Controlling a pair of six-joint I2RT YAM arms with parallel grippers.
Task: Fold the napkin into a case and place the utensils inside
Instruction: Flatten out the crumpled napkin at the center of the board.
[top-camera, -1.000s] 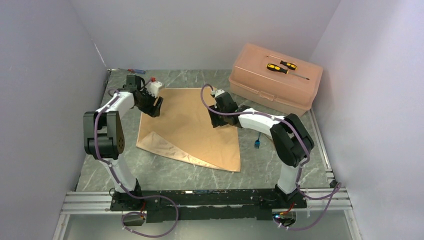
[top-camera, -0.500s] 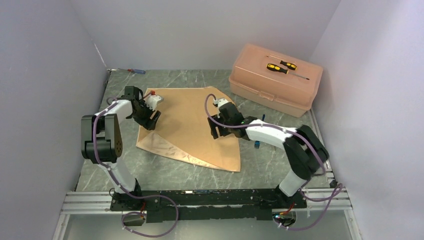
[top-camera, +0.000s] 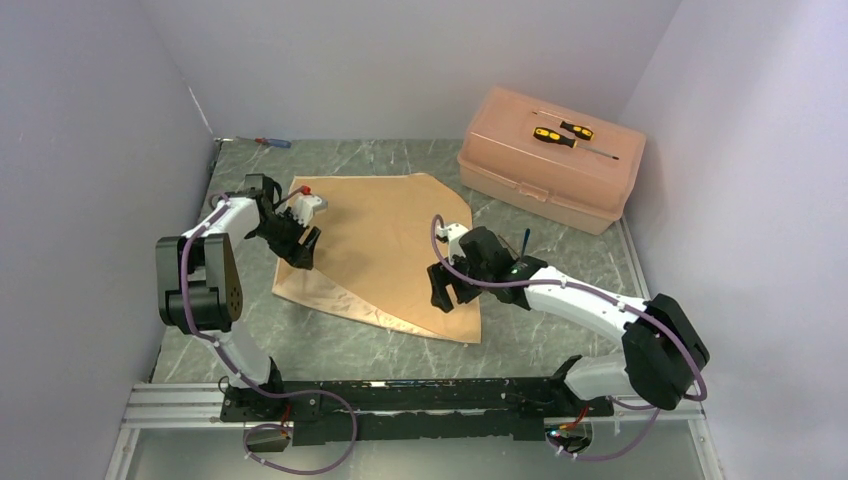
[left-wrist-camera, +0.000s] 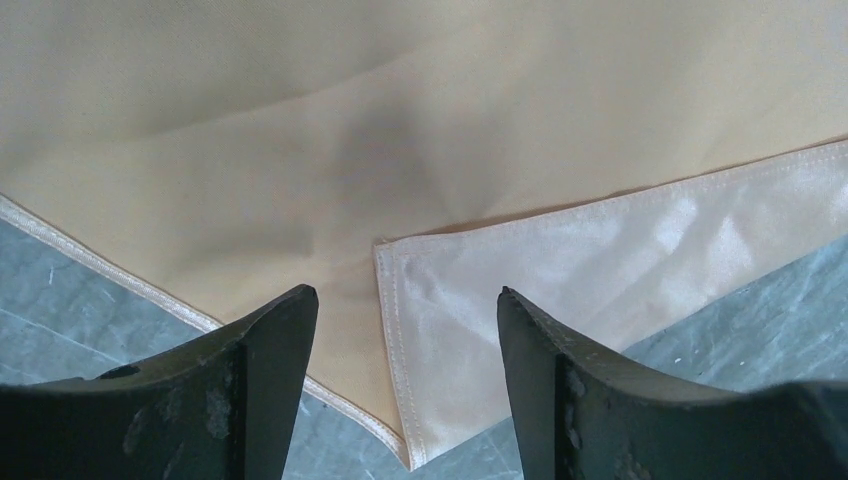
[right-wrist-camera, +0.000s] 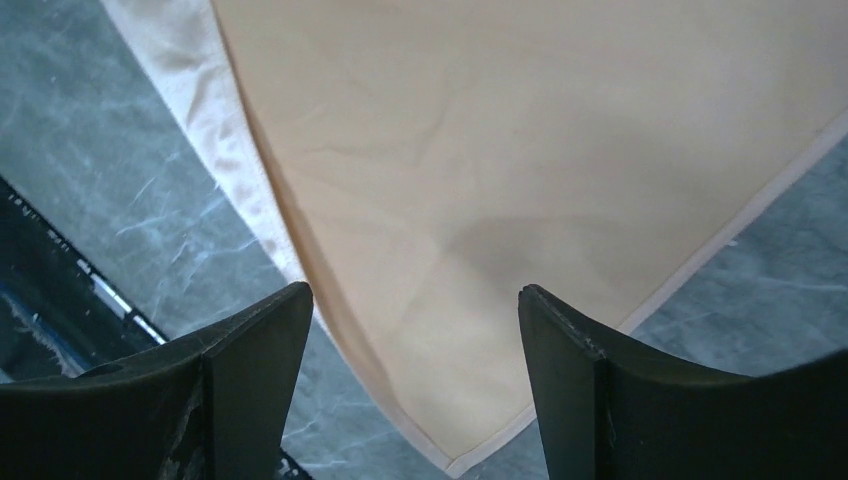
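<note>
The peach-orange napkin (top-camera: 385, 240) lies spread on the marble table, with a shiny flap folded over along its near-left edge. My left gripper (top-camera: 298, 252) hovers open over the napkin's left corner. In the left wrist view the flap's hemmed corner (left-wrist-camera: 440, 330) lies between the open jaws (left-wrist-camera: 403, 296), untouched. My right gripper (top-camera: 446, 293) stands open above the napkin's near-right corner, and that pointed corner (right-wrist-camera: 455, 440) shows between its jaws (right-wrist-camera: 412, 292). A slim blue utensil handle (top-camera: 524, 242) pokes out beside the right forearm. No folded case shows.
A hard pink plastic box (top-camera: 520, 165) stands at the back right with two yellow-and-black screwdrivers (top-camera: 565, 133) on its lid. A red-and-blue screwdriver (top-camera: 272, 142) lies by the back-left wall. The black frame rail (top-camera: 420, 385) runs along the near edge.
My right arm has swung toward the near edge, from the napkin's middle to its near-right corner, its jaws widening. The left gripper slid slightly nearer along the left edge.
</note>
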